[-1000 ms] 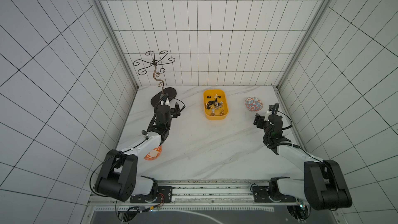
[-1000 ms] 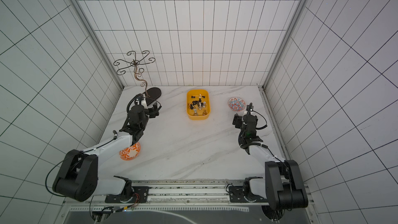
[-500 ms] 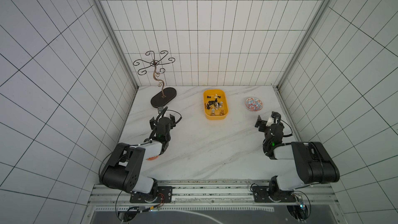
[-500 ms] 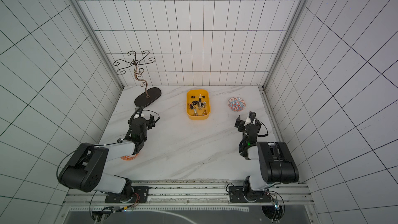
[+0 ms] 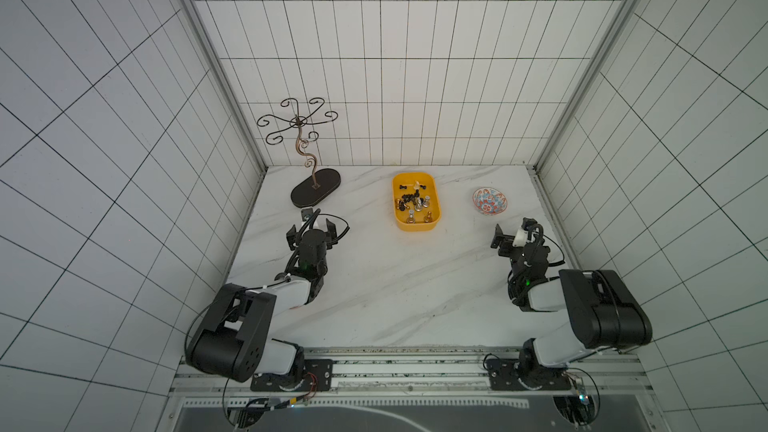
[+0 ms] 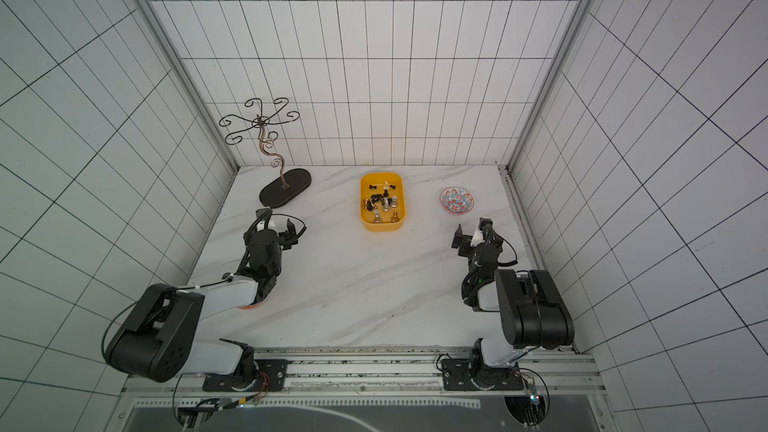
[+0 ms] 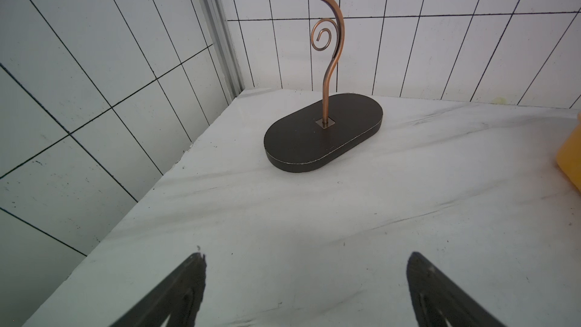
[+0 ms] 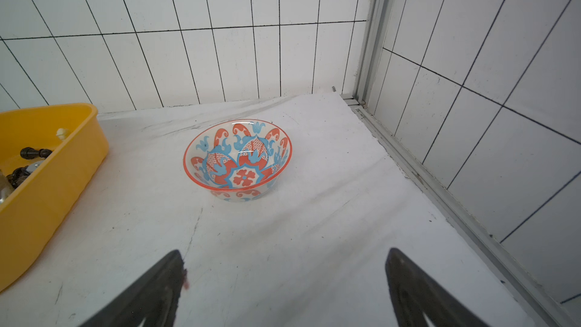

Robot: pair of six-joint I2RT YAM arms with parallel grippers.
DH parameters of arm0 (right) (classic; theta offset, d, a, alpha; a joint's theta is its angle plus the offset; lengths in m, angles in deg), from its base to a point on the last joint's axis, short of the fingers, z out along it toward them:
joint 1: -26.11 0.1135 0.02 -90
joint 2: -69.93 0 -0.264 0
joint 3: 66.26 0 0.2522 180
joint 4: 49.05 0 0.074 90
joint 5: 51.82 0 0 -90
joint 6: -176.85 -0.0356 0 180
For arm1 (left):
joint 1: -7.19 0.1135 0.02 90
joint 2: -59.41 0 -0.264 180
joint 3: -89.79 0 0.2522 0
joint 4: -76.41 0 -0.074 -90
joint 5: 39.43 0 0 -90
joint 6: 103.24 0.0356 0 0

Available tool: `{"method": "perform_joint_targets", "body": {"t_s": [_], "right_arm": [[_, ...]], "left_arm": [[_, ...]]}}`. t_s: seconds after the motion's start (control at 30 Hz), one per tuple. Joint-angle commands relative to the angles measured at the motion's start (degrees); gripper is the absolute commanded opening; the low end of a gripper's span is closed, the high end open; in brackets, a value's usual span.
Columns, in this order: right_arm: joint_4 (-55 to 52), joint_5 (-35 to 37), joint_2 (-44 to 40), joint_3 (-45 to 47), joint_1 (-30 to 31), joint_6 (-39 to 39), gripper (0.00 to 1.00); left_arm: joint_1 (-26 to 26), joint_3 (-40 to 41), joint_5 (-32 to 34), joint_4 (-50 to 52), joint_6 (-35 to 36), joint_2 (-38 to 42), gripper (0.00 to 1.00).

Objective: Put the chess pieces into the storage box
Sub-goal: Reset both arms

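Both claws stand with their jaws wide apart and hold nothing: the left claw (image 5: 318,221) hovers low over the bare surface (image 5: 395,284) near the dark oval base of the wire stand (image 5: 316,194), and the right claw (image 5: 514,229) hovers just short of the patterned bowl (image 5: 489,201). The wrist views agree, each showing two dark fingertips with only marble between them.

The storage box (image 5: 415,227) sits at the far middle of the surface, between the stand on the left and the bowl on the right, well apart from both claws. The chess pieces (image 5: 417,201) lie and stand inside it, bunched towards its middle: small black pawns mostly on their sides, a few silver and gold ones upright, and a cream one near the far wall. No piece shows on the open surface, so the task looks finished or nearly so.

As for handling, the pieces look rigid and very small. The black ones are probably light and apt to roll, since their bodies are round. The metallic ones are probably heavier and slick. A claw would best close on the narrow waist just above the base, coming from above. The box looks like stiff, light plastic that would slide easily on the marble. Its low rim is the natural place to pinch.
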Motion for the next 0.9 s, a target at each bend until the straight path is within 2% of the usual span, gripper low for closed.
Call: {"method": "perform_joint_targets", "body": {"t_s": [0.0, 0.43, 0.53, 0.6, 0.67, 0.73, 0.87], "right_arm": [[1.32, -1.36, -0.01, -0.30, -0.50, 1.51, 0.99], [1.41, -1.45, 0.00, -0.27, -0.45, 1.52, 0.99], [1.49, -1.45, -0.05, -0.28, -0.45, 1.52, 0.99], [1.49, -1.45, 0.00, -0.28, -0.45, 1.52, 0.99], [1.49, -1.45, 0.00, -0.28, -0.45, 1.52, 0.99], [1.49, -1.45, 0.00, -0.28, -0.48, 1.52, 0.99], [1.49, -1.51, 0.00, -0.33, -0.48, 1.52, 0.99]], "left_arm": [[0.23, -2.35, -3.87, 0.47, 2.13, -1.67, 0.97], [0.27, -2.81, -6.20, 0.70, 1.97, -2.10, 0.98], [0.46, -4.86, -8.82, 2.85, 4.01, -3.68, 0.98], [0.46, -5.73, -7.55, 3.39, 6.43, -4.47, 0.97], [0.48, -1.75, -6.12, -6.57, 10.85, -4.51, 0.97], [2.81, 2.43, -8.35, -17.33, 9.44, -6.30, 0.98], [6.10, 4.05, -12.21, -22.46, 6.48, -9.81, 0.98]]}}
